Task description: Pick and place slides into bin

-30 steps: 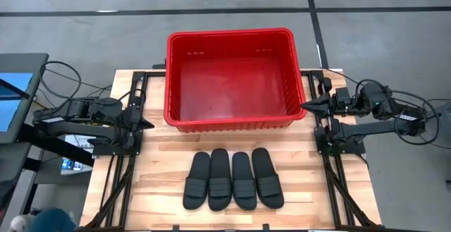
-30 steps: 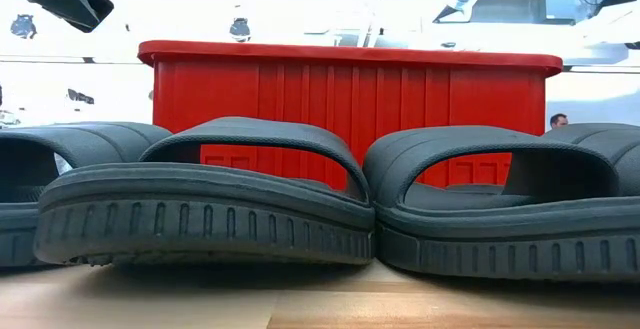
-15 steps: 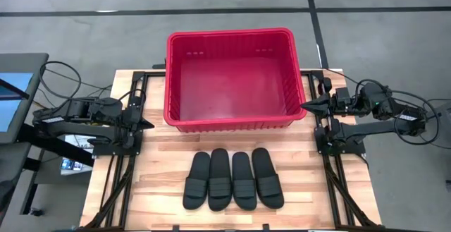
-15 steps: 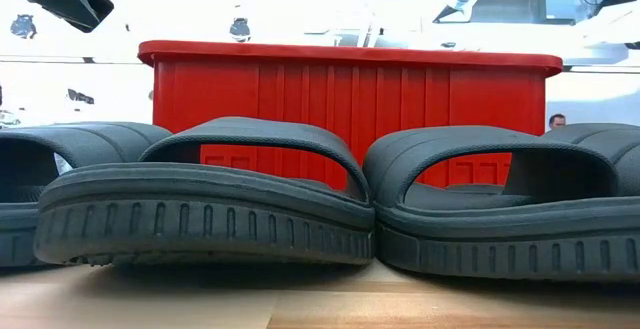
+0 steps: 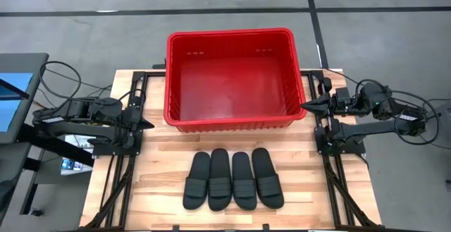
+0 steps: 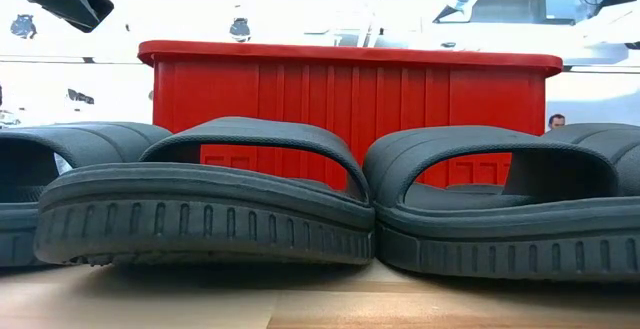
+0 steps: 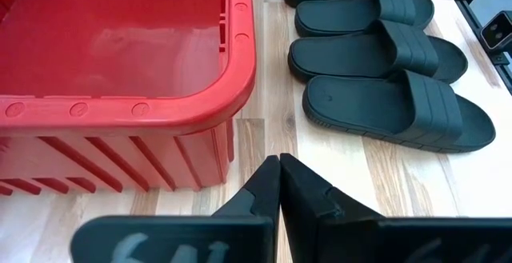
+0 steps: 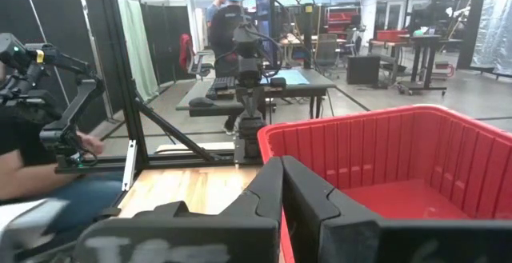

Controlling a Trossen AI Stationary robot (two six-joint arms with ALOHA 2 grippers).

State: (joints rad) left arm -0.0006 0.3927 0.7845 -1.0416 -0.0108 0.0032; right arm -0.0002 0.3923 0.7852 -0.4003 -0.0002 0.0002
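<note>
Four black slides (image 5: 233, 179) lie side by side, soles down, on the wooden table near its front edge; they also show in the left wrist view (image 7: 376, 63) and fill the low view (image 6: 210, 199). The red bin (image 5: 230, 77) stands on the table's far half; no slide shows inside it. My left gripper (image 5: 149, 125) is shut and empty beside the bin's left near corner; its tips show in the left wrist view (image 7: 279, 163). My right gripper (image 5: 304, 106) is shut and empty beside the bin's right wall; its tips show in the right wrist view (image 8: 282, 163).
Black frame rails (image 5: 134, 154) run along the table's left and right sides (image 5: 331, 161). Bare wood lies between the bin and the slides. A person sits at the edge of the right wrist view (image 8: 32, 151), and people stand in the room behind (image 8: 228, 11).
</note>
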